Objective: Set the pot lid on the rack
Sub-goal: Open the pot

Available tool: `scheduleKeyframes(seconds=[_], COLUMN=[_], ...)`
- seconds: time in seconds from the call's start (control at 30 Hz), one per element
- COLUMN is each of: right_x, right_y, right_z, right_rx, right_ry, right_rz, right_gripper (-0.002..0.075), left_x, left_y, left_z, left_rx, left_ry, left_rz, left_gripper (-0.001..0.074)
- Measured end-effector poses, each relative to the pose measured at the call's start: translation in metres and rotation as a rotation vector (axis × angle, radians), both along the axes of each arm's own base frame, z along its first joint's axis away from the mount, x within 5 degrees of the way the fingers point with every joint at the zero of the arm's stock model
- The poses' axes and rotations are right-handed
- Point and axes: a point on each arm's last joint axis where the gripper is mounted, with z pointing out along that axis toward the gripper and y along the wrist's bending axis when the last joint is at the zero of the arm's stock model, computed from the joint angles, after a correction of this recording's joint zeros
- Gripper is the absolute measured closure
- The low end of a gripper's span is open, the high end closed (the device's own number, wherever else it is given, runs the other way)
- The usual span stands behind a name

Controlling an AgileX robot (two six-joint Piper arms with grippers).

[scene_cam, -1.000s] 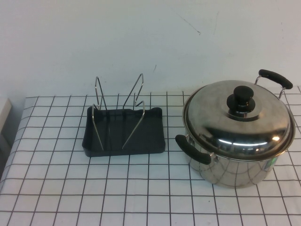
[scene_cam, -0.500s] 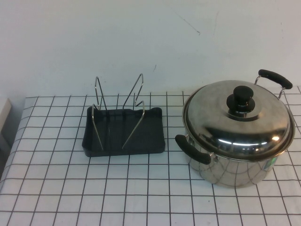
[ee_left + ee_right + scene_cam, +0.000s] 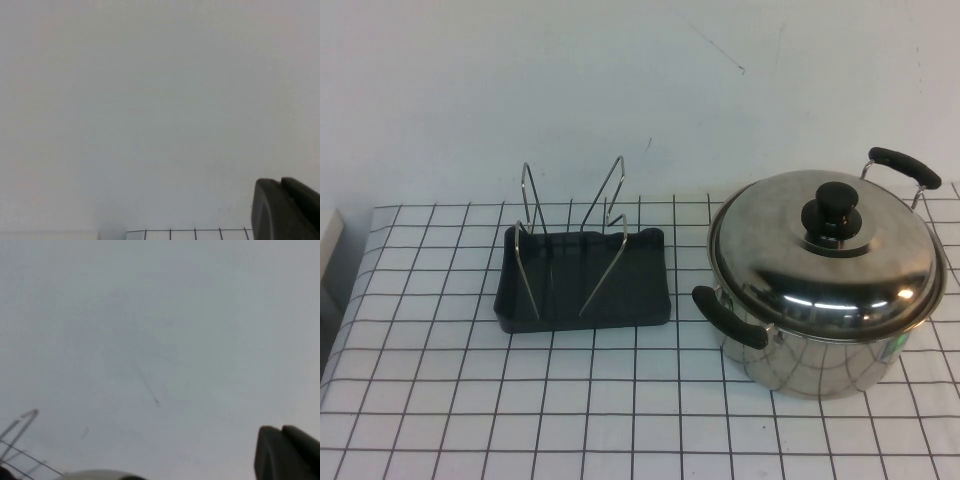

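Note:
The pot lid, a shiny steel dome with a black knob, sits closed on the steel pot at the right of the table. The rack, a black tray with silver wire uprights, stands left of the pot and holds nothing. Neither arm shows in the high view. My left gripper shows only in the left wrist view, fingertips pressed together, facing the bare wall above the table's far edge. My right gripper shows only in the right wrist view, fingertips together, also facing the wall.
The pot has two black handles, one at the front left and one at the back right. The white checked tablecloth covers the table. A pale wall stands close behind it. A thin wire loop shows in the right wrist view.

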Motion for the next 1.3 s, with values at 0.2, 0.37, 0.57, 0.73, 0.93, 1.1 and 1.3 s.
scheduleKeyframes(seconds=[0.2, 0.37, 0.57, 0.73, 0.93, 1.1, 1.3], right_x=[0.045, 0.076, 0.105, 0.123, 0.136, 0.141, 0.145], right_y=[0.02, 0.03, 0.039, 0.05, 0.051, 0.05, 0.05], right_z=[-0.03, -0.05, -0.06, -0.061, -0.067, -0.082, -0.095], right_rx=[0.081, 0.11, 0.099, 0.089, 0.063, 0.067, 0.12], right_ry=[0.016, 0.07, 0.103, 0.123, 0.175, 0.24, 0.284], right_rz=[0.159, 0.226, 0.291, 0.391, 0.37, 0.34, 0.328], right_gripper=[0.0729, 0.0728, 0.0644, 0.0389, 0.0239, 0.0227, 0.0283], left_x=[0.001, -0.001, -0.003, -0.003, -0.003, -0.003, -0.003], left_y=[-0.001, -0.009, -0.018, -0.02, -0.02, -0.02, -0.02], left_z=[-0.012, -0.012, -0.017, -0.017, -0.017, -0.017, -0.022], left_rx=[-0.103, 0.052, 0.145, 0.145, 0.137, 0.136, 0.133], left_ry=[0.007, -0.029, -0.04, -0.041, -0.042, -0.041, -0.024], left_rz=[-0.022, -0.1, -0.188, -0.207, -0.209, -0.209, -0.213], left_gripper=[0.0738, 0.0738, 0.0738, 0.0738, 0.0738, 0.0738, 0.0738])
